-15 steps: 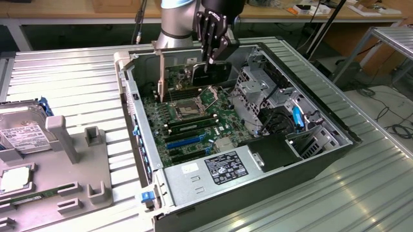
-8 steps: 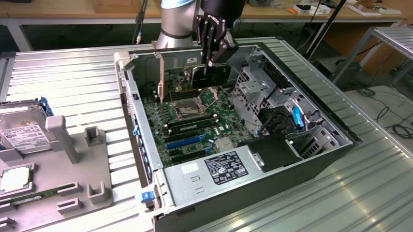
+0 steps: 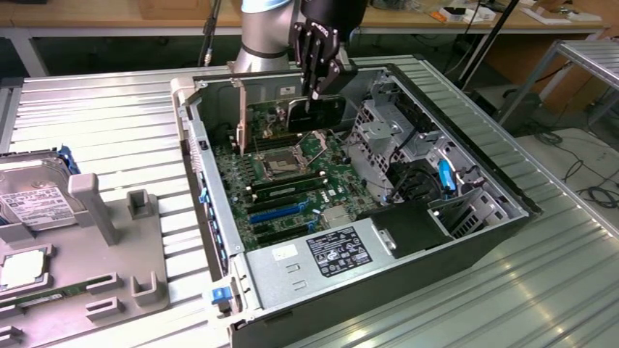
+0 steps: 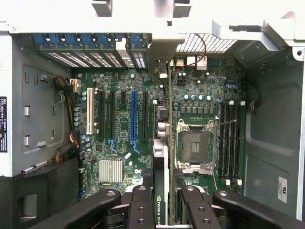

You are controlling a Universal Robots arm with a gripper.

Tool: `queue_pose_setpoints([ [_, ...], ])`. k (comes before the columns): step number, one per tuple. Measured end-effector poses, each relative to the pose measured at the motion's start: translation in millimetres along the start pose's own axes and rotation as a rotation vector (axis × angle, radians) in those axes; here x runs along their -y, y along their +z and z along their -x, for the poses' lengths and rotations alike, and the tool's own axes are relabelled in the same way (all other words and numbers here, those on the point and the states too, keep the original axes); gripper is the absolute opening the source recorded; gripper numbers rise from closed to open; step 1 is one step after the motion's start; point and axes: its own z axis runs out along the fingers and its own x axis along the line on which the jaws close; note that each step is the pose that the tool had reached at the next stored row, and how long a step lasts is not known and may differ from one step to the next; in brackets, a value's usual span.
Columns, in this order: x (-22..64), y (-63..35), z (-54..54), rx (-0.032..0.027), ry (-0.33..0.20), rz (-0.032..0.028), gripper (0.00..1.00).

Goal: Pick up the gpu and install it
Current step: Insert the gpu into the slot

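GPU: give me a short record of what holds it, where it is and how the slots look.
gpu: dark card, held on edge
gripper: closed on the gpu's upper edge
position: inside the open computer case, above the motherboard
seated: no, not in any slot
slots: blue slot and the black ones beside it are empty
beside case: hard drive on the exterior view's left

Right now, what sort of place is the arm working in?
Probably a lab or workshop bench for PC assembly: an open computer case sits on a ribbed metal table, a grey fixture beside it holds a hard drive, and wooden benches stand behind.
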Motion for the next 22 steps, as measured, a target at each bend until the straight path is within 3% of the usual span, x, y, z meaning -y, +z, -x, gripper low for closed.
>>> queue_pose_setpoints([
  [8,0.1,2.1,0.1,-0.0003,0.0,0.0,0.27],
  [13,0.0,9.7,0.4,-0.0001,0.014,-0.0051,0.27],
  [22,-0.4,24.3,-10.9,-0.0018,0.017,-0.0058,0.27],
])
